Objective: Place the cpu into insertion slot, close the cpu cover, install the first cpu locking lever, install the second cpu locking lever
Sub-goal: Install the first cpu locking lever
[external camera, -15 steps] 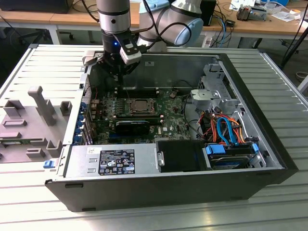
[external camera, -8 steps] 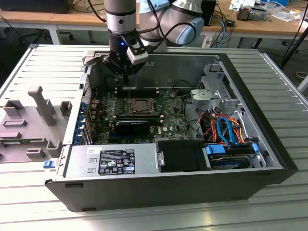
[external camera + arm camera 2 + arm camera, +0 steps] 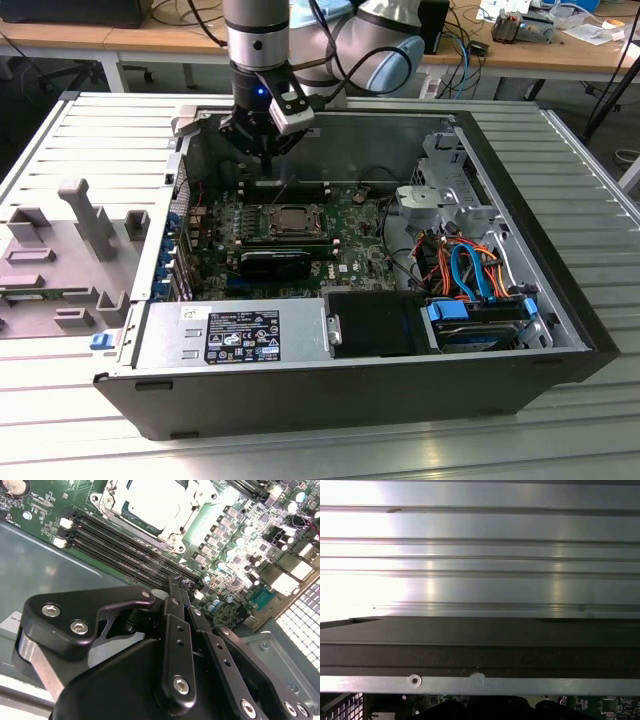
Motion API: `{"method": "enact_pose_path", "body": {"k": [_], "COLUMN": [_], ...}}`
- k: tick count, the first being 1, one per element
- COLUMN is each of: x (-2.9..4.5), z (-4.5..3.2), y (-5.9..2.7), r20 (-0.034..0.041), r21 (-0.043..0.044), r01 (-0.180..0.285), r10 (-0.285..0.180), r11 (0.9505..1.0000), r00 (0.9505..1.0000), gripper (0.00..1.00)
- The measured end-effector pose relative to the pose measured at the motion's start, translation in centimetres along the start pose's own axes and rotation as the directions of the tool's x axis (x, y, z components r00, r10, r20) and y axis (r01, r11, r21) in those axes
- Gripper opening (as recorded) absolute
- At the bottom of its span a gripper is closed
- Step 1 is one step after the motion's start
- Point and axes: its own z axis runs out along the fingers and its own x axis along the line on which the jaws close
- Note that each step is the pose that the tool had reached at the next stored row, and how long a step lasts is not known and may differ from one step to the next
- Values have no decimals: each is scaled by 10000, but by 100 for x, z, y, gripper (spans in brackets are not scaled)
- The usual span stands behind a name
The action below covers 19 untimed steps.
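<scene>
CPU sat seated in the insertion slot when I checked: in the second wrist view its dull silver top showed through the window of the cpu cover, which lay down flat over it. From the exterior view I put the socket near the middle of the green motherboard, inside the open PC case on the slatted counter.

So placement and cover looked done to me. Couldn't make out the locking levers well enough to say whether either was latched.

Gripper hung just over the long black memory slots, on the far side of the socket in the exterior view, not touching the board as far as I could tell. Jaws were together, tips pinched shut, nothing between them.

Handling call: chip is light, stiff, slick metal on top, delicate contacts underneath. I'd only take it by opposite edges, never press down. Cover is thin sheet, springy, easy to bend; push it on the frame, not the window. Levers I'd expect to be stiff spring wire, so push near the free end.

First wrist view gave me the case's dark wall and counter slats behind it.
</scene>
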Motion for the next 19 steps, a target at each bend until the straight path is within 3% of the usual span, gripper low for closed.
{"method": "enact_pose_path", "body": {"k": [19], "x": [-32], "z": [10], "y": [0], "r20": [1], "r21": [0], "r01": [0], "r10": [0], "r11": [10000], "r00": [10000], "gripper": [11]}}
